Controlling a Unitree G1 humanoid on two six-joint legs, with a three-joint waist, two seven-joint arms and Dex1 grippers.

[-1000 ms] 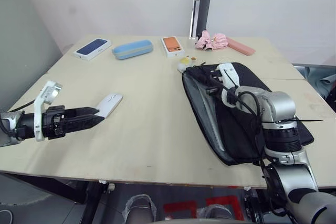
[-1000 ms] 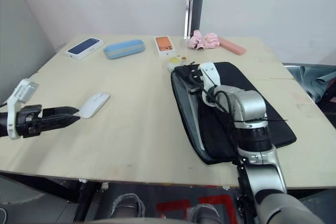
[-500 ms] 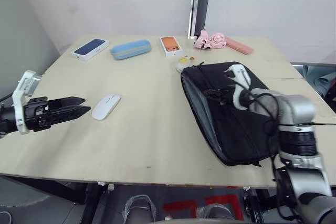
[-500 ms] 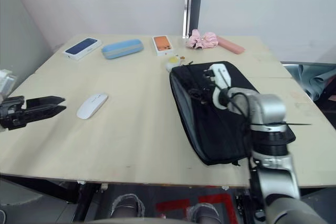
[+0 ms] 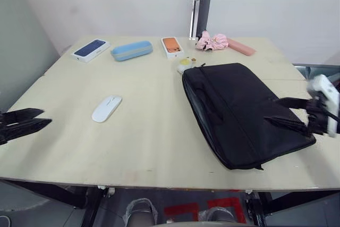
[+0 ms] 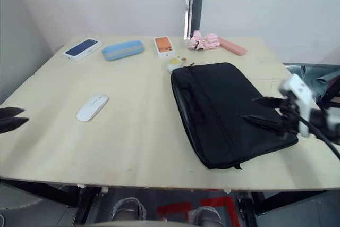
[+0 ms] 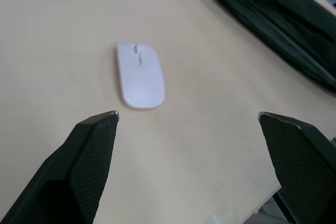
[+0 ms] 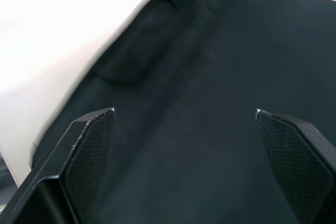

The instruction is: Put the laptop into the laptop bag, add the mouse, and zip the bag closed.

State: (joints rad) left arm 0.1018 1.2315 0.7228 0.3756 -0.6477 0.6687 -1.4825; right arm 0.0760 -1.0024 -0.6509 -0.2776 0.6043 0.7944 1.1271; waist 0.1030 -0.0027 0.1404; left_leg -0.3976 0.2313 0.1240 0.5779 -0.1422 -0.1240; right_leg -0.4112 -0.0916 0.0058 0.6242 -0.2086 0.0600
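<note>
The big pale wooden worktop (image 5: 159, 142) holds everything. The laptop bag (image 5: 239, 112) lies flat on its right half, black and turned a bit sideways, with one corner close to the front edge. From the head views I cannot tell if its zip is done up. The right wrist view shows the bag's dark cloth up close, with the right hand (image 8: 191, 129) above it, fingers (image 8: 89, 145) wide apart and holding nothing. The left hand (image 7: 186, 124) hangs at the left edge of the worktop, fingers apart too. Its wrist view shows the mouse (image 7: 140, 75) lying just ahead on bare wood, touching nothing. At the back sit a light-blue case (image 5: 131, 50), a dark-blue phone box (image 5: 92, 49), an orange phone box (image 5: 172, 46) and a pink cloth thing (image 5: 212, 41)
</note>
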